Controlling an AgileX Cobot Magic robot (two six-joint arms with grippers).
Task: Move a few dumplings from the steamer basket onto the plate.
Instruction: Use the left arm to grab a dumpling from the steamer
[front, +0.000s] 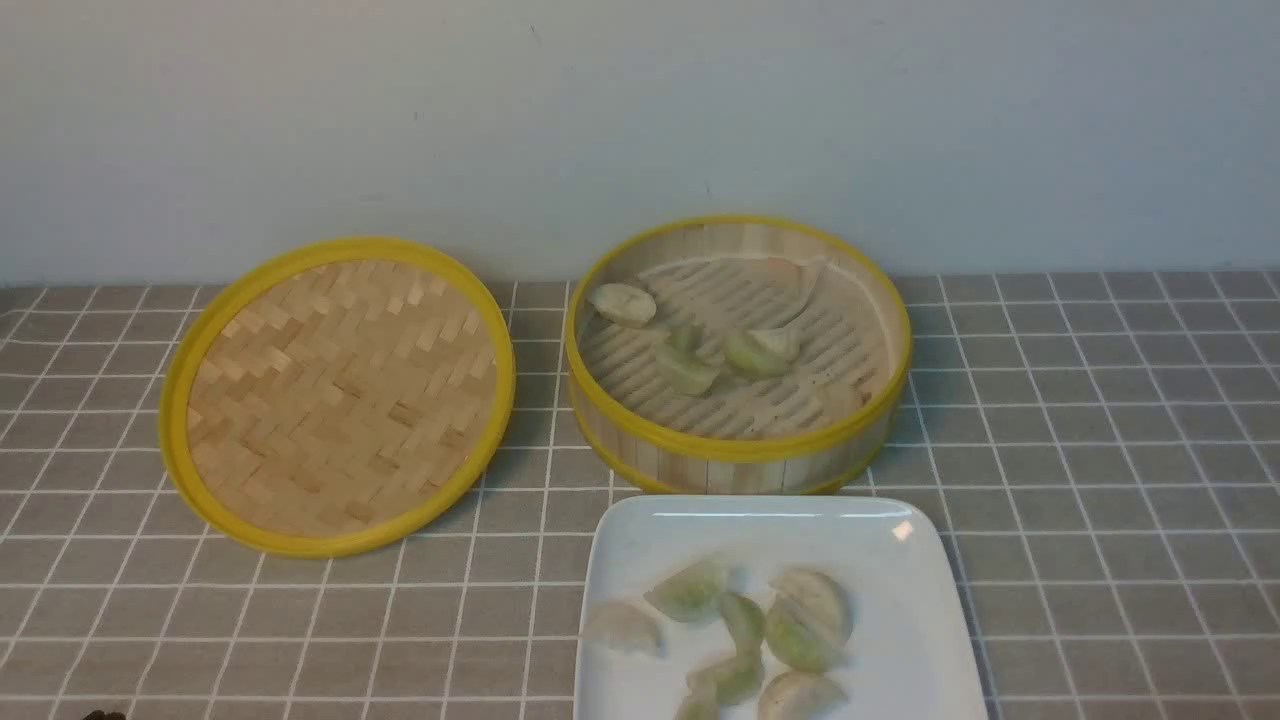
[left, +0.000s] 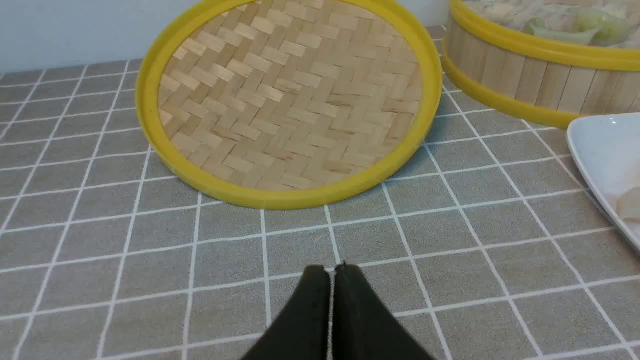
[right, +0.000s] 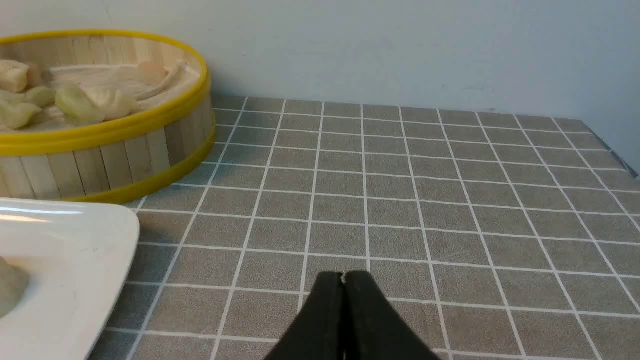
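The round bamboo steamer basket (front: 740, 452) stands at the centre back and holds several pale green dumplings (front: 755, 352). The white square plate (front: 640, 530) lies just in front of it with several dumplings (front: 805, 620) on it. The basket (left: 520, 75) and the plate's edge (left: 600, 155) also show in the left wrist view, and in the right wrist view the basket (right: 100, 160) and plate (right: 75, 250) show too. My left gripper (left: 332, 270) is shut and empty, low over the cloth in front of the lid. My right gripper (right: 343, 276) is shut and empty, to the right of the plate.
The flat herringbone-woven lid (front: 340, 395) with a yellow rim leans at the back left. A grey cloth with white grid lines (front: 1100, 450) covers the table. A pale wall (front: 640, 120) runs close behind the basket and lid.
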